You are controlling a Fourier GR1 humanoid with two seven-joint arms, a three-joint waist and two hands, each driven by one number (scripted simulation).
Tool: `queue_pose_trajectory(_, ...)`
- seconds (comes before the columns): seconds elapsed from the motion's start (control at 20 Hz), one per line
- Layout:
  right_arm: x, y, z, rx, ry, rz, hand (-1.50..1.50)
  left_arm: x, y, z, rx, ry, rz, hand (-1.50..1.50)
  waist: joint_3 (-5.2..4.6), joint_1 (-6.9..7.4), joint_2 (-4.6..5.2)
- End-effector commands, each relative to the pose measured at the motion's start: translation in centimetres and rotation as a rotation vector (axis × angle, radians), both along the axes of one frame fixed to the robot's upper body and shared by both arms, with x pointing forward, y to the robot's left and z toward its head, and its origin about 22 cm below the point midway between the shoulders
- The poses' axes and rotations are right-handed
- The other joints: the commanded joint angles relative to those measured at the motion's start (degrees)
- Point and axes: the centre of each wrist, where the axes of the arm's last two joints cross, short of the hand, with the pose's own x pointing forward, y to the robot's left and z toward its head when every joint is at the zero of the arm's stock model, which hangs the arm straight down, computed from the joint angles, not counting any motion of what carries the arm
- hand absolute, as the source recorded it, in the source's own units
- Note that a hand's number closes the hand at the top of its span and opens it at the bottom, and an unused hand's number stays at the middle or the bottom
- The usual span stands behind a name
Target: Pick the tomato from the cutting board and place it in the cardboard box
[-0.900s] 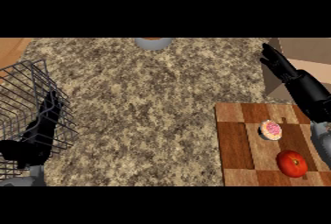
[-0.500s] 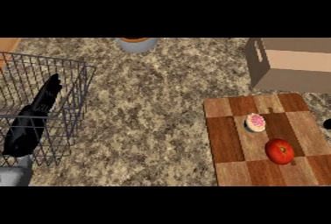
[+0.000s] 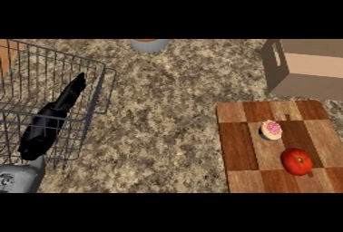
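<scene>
The round red tomato (image 3: 296, 161) sat on the brown wooden cutting board (image 3: 241, 149), lower right, below the tan cardboard box (image 3: 305, 68). The black left hand (image 3: 50, 122) rested far left, fingers straight, against the grey wire basket (image 3: 97, 97).

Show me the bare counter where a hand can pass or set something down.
Widest free patch: counter between wire basket and cutting board, up to the bowl. Crowded: the board's right half, with tomato and cupcake, below the cardboard box.

The right hand no longer shows; the cardboard box (image 3: 308, 72) now stands in view beyond the cutting board (image 3: 237, 145).
</scene>
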Motion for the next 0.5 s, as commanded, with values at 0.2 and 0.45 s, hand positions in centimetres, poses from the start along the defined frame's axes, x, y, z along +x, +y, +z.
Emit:
queue_pose_trajectory(0.2,-1.1,2.7,2.1,-0.397,0.088,0.069,-1.50,1.3,-1.7,0.6,0.013,0.005,-0.020,0.00,-0.24,1.13,0.17)
queue_pose_trajectory(0.45,-1.8,6.9,2.9,-0.653,0.171,0.137,-1.50,0.6,-2.6,0.5,0.013,0.016,-0.035,0.00,-0.28,1.29,-0.02)
